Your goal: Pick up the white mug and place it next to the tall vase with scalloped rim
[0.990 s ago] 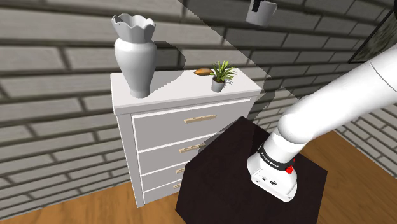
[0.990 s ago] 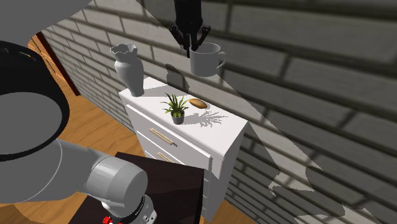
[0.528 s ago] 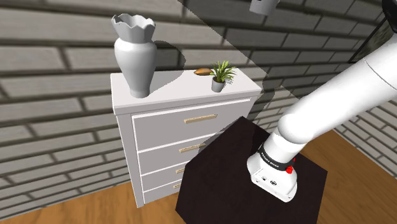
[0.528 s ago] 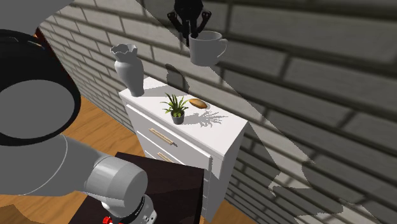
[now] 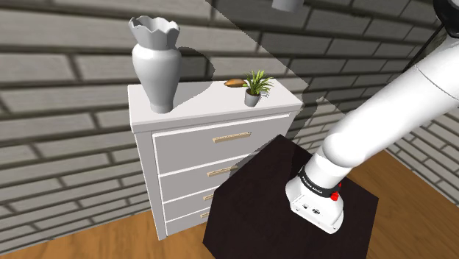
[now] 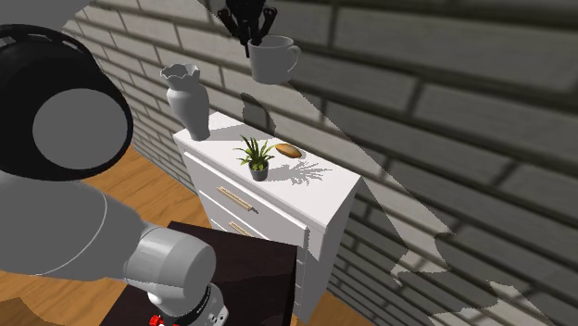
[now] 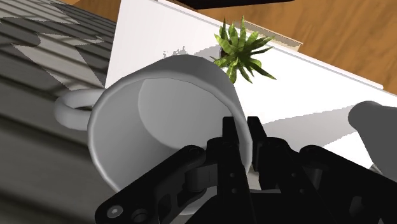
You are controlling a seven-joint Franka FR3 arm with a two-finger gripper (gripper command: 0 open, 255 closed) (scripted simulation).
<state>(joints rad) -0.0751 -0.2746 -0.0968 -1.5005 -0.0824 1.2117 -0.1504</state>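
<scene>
White loop-handled mug (image 6: pixel 271 60) hangs clamped by its rim wall in the black two-finger pincer (image 6: pixel 251 37), likely rigid, slick and breakable.

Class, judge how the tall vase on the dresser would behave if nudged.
Probably tips easily: the vase is tall, wide-shouldered, narrowing to a small foot. It looks rigid and smooth, so likely slides, not bends. Near the dresser corner, it might fall off.

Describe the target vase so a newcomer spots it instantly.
Find the white chest of drawers against the brick wall. On its top, at the shoulder view's left end, stands the vase. Tall, pale grey, wavy-rimmed, it dwarfs the potted plant at the other end.
</scene>
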